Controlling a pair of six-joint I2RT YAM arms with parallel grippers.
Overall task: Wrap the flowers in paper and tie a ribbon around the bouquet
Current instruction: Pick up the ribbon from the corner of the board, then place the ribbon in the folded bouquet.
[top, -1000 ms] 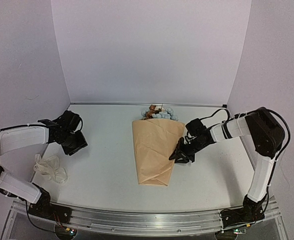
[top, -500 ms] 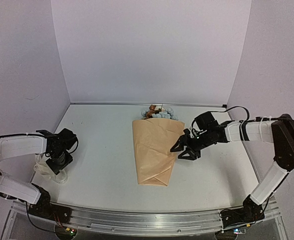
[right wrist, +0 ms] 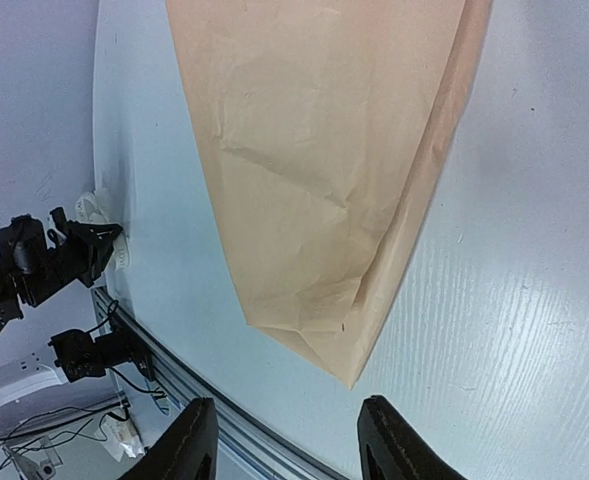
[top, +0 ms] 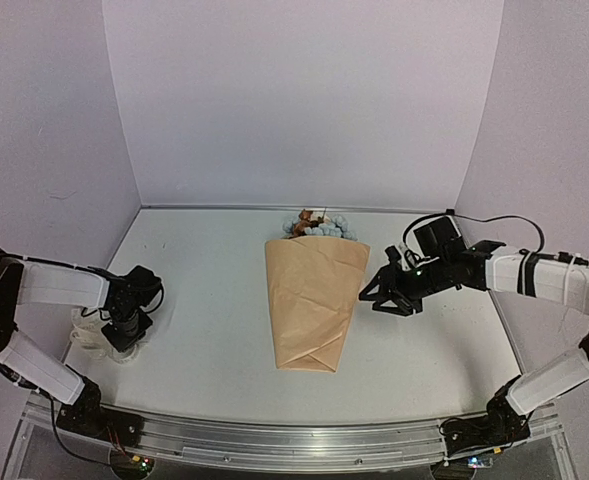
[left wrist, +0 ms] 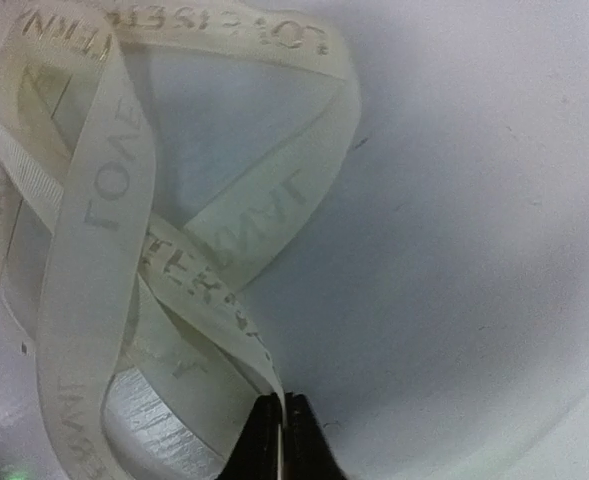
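Left side of worktop (top: 209, 310): ribbon (top: 86, 338) lies in a loose heap of cream-white loops near the left edge; the left wrist view shows it (left wrist: 99, 250) thin, floppy, with faint printed lettering, strands crossing one another; left pincer (top: 124, 335) is down on the heap, tips (left wrist: 282, 440) closed on one strand.

Centre: bouquet (top: 309, 305) lies flat; tan paper (top: 314, 290) forms a creased cone, its narrow end folded over; long axis runs near to far, wide end toward the back wall, narrow end toward the arm bases; flowers (top: 319, 228) show at the wide end as pale blue round heads with some brown-orange.

Right: right pincer (top: 382, 297) sits just beside the cone's right edge; fingers apart, nothing between them (right wrist: 289, 440); the paper (right wrist: 314, 150) takes up the upper middle of that wrist view.
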